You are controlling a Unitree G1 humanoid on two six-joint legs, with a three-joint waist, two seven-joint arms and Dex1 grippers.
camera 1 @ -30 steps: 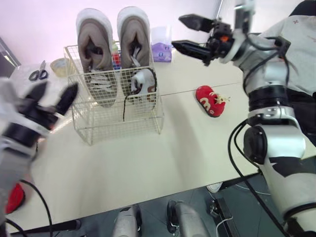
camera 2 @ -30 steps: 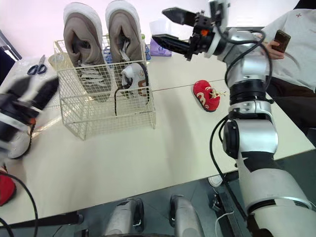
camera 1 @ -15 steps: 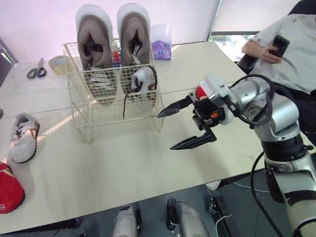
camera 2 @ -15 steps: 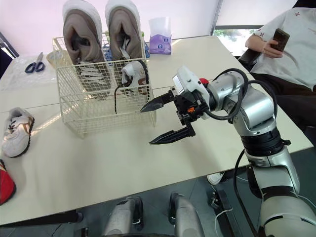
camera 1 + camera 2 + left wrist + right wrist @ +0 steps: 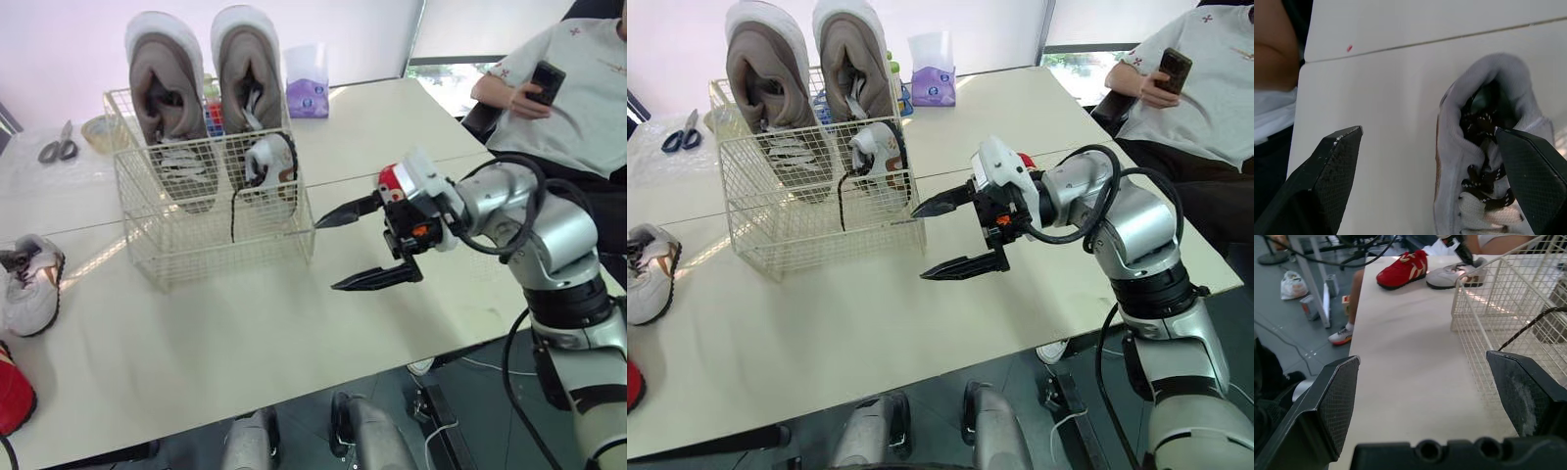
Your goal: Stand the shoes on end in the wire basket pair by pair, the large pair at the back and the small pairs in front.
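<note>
Desk (image 5: 225, 333) edge, left: my left jaws stand wide over the small white shoe (image 5: 29, 294), which lies flat, toe toward me. Farther, my right jaws gape empty before the basket (image 5: 211, 211); the big pair (image 5: 162, 108) stands heels-up at its back.

In the wire basket (image 5: 196, 250), two big shoes (image 5: 162, 117) stand behind one small shoe (image 5: 266, 162). A loose shoe (image 5: 29, 294) lies on the table (image 5: 294, 323), left of it.

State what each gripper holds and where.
Nothing is held. The right gripper is open and empty; the left gripper is open over the white sneaker, unclamped.
</note>
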